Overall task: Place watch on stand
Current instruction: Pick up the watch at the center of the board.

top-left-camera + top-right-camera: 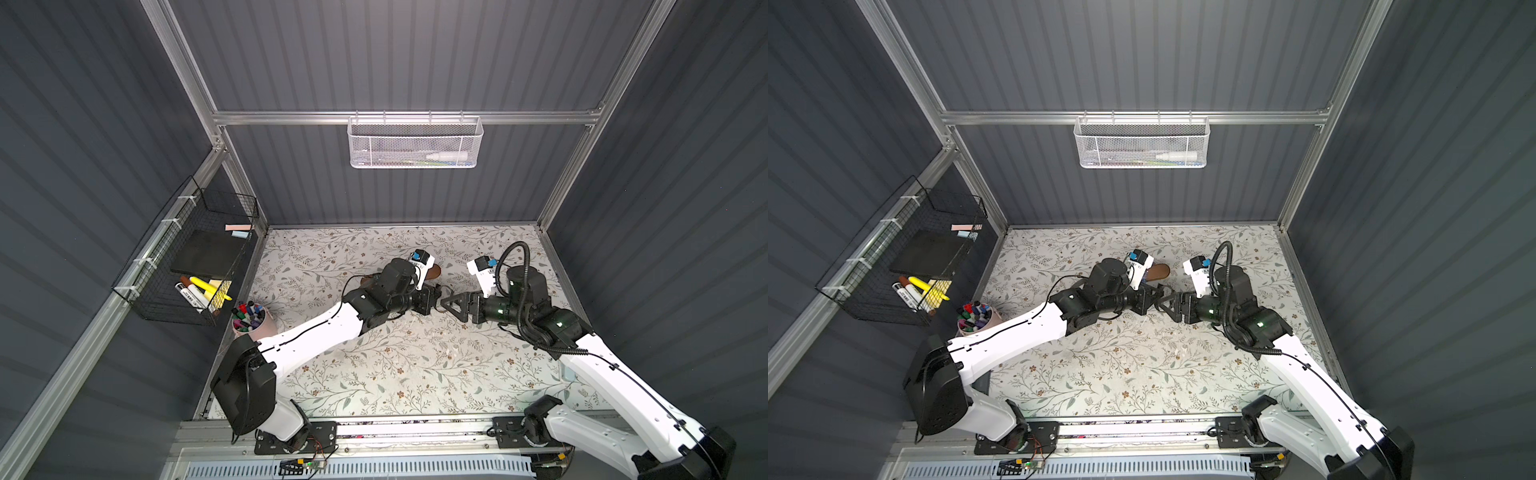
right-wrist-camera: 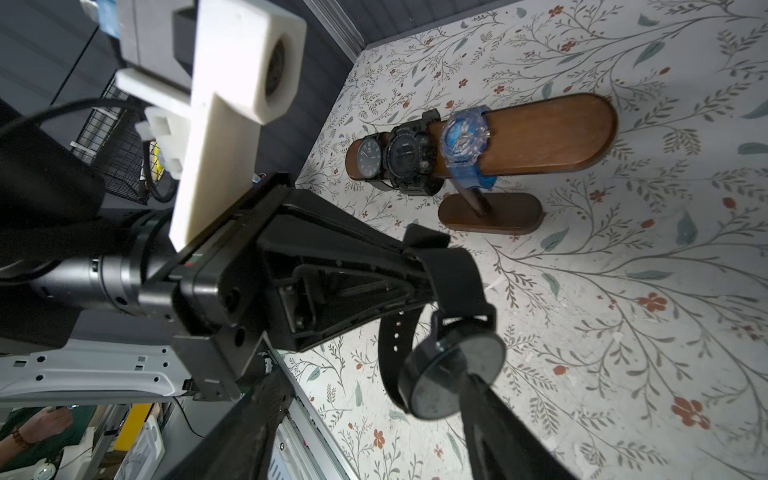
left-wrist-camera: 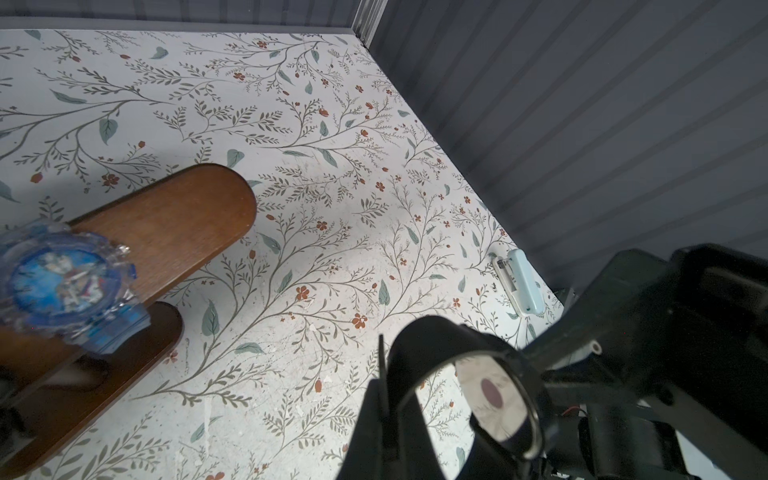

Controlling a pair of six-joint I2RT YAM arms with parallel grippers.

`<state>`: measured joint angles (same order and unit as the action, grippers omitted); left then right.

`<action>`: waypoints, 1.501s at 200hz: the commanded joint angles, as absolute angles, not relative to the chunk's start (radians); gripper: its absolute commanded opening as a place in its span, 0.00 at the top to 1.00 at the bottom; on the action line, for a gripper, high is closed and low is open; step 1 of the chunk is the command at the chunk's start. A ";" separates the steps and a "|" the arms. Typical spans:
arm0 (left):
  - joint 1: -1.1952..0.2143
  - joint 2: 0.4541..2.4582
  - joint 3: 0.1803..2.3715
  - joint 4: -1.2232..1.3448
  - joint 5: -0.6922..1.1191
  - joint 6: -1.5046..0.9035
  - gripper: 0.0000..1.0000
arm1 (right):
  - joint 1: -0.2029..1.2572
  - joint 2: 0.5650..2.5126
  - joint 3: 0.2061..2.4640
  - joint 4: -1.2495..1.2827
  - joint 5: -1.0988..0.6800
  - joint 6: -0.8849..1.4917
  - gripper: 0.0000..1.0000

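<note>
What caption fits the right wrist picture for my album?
Left end effector holds a black watch by its strap, near the wooden stand wearing three watches.

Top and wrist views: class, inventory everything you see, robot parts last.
dark brown wooden T-shaped stand: 1, brown, table's far half
black round-dial watch: 1, black, stand bar's end
chunky black watch: 1, black, beside it
translucent blue plastic watch: 1, blue, mid-bar
plain black round watch: 1, black, hanging from left gripper
white mesh basket: 1, white, back rail
black wire basket: 1, black, left wall
pink cup of markers: 1, pink, table's left edge
pale blue device: 1, blue, table's right edge
left gripper: 1, black, shut on strap
right gripper: 1, black, open
</note>
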<state>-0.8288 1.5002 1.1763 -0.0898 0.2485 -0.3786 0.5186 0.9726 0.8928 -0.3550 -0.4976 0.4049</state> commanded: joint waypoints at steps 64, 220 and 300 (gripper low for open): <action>-0.785 1.406 1.149 -0.071 0.313 -0.350 1.00 | 0.433 0.939 0.870 -0.286 -0.568 0.417 0.30; -0.784 1.418 1.154 -0.065 0.313 -0.340 1.00 | 0.429 1.045 0.927 -0.195 -0.681 0.478 0.36; -0.783 1.434 1.148 -0.069 0.312 -0.325 1.00 | 0.429 1.029 0.927 -0.213 -0.659 0.457 0.36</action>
<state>-0.7898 1.4353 1.1641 -0.0849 0.2970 -0.3500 0.4324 1.0283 0.8986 -0.2161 -0.6540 0.4660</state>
